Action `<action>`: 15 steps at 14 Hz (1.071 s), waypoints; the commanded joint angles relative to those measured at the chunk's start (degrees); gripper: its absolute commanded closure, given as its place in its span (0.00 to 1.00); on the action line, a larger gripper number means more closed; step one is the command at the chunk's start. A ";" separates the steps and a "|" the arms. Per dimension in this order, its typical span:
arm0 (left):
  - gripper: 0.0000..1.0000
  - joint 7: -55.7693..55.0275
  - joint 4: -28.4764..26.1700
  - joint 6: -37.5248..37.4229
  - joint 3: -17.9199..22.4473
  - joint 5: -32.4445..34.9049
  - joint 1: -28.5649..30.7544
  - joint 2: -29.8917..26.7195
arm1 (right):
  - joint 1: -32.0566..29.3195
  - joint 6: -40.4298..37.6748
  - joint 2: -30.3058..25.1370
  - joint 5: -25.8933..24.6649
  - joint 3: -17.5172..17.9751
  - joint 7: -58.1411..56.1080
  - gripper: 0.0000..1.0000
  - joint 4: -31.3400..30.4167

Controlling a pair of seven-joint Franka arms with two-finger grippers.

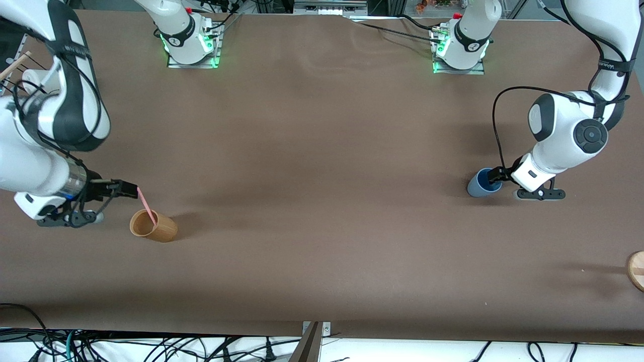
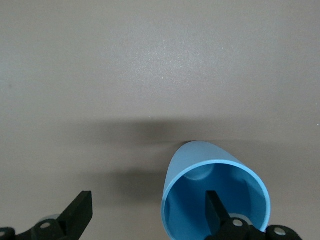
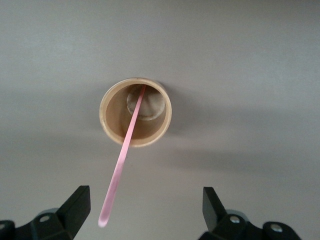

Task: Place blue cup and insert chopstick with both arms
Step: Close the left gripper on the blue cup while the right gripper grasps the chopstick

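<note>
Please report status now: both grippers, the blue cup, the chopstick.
Left gripper open, one finger inside blue cup, one outside. Right gripper open beside tan cup. Chopstick leans in tan cup, unheld. Nothing in the way.

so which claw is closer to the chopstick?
Right. The right claw is open by the top end of the chopstick, which leans in the tan cup. The left claw is at the blue cup, toward the left arm's end of the table.

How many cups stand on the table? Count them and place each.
2. The light-blue plastic cup stands toward the left arm's end, one left gripper finger inside; the tan wooden-looking cup stands toward the right arm's end.
</note>
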 commanded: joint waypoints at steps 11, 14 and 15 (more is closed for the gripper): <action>1.00 -2.93 -1.15 1.77 -0.30 0.24 -0.72 -0.26 | 0.33 0.01 4.54 1.87 0.45 0.37 0.08 2.38; 1.00 -6.07 3.32 -2.51 -0.74 -0.11 -4.58 -0.43 | 0.41 0.01 4.90 1.78 0.62 1.08 0.19 1.24; 1.00 -8.18 5.60 -4.80 -0.83 -1.94 -7.55 -0.43 | 0.33 0.01 5.33 1.78 0.71 1.08 0.22 1.23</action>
